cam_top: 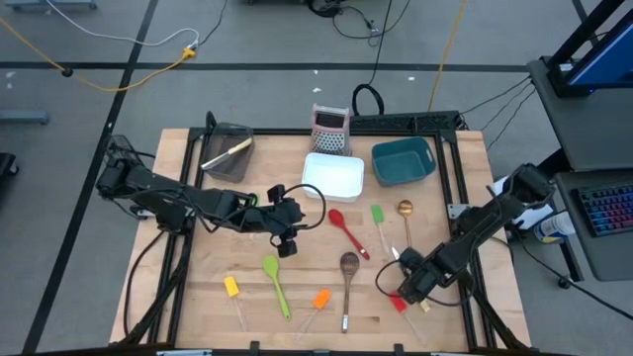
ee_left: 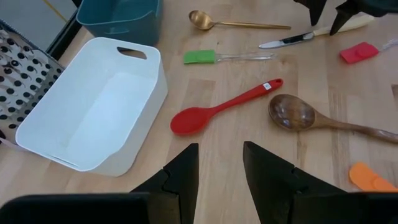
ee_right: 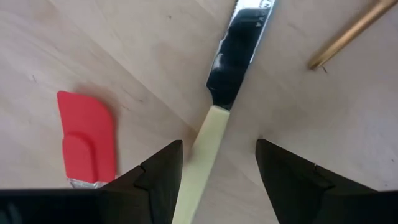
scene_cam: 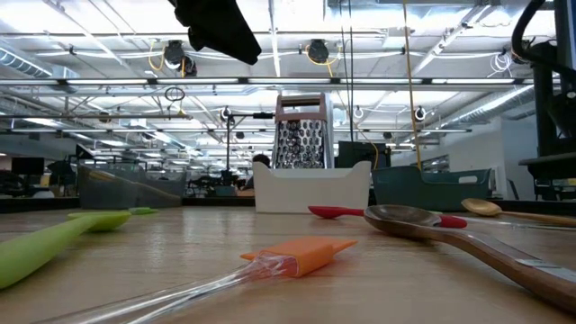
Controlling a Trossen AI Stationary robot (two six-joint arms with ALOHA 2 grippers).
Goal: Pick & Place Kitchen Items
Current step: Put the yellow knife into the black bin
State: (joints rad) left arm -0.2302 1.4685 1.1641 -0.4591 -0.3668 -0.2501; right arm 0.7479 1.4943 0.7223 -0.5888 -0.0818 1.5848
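At the lower right of the high view we see the right pincer (cam_top: 410, 285) open astride the cream-handled knife (ee_right: 219, 106) — not gripping it; the knife lies flat on the counter (cam_top: 198, 287), blade toward the gold spoon (cam_top: 405, 215), a red spatula (ee_right: 87, 138) beside it. The left pincer (cam_top: 287, 244) hangs part-open, empty.

Spoons: four. One green spoon (cam_top: 274, 281), one red spoon (cam_top: 346, 231), one wooden spoon (cam_top: 348, 282), one gold spoon (cam_top: 406, 218).

Spatulas: four. Heads yellow (cam_top: 231, 287), orange (cam_top: 320, 299), green (cam_top: 377, 214) and red (cam_top: 398, 303).

Knives: two. One in the mesh bin (cam_top: 227, 152) at far left, one cream-handled knife (ee_right: 214, 121) near right.

Bins: three. Mesh, white (cam_top: 333, 174), teal (cam_top: 404, 161).

Graters: one (cam_top: 329, 130).
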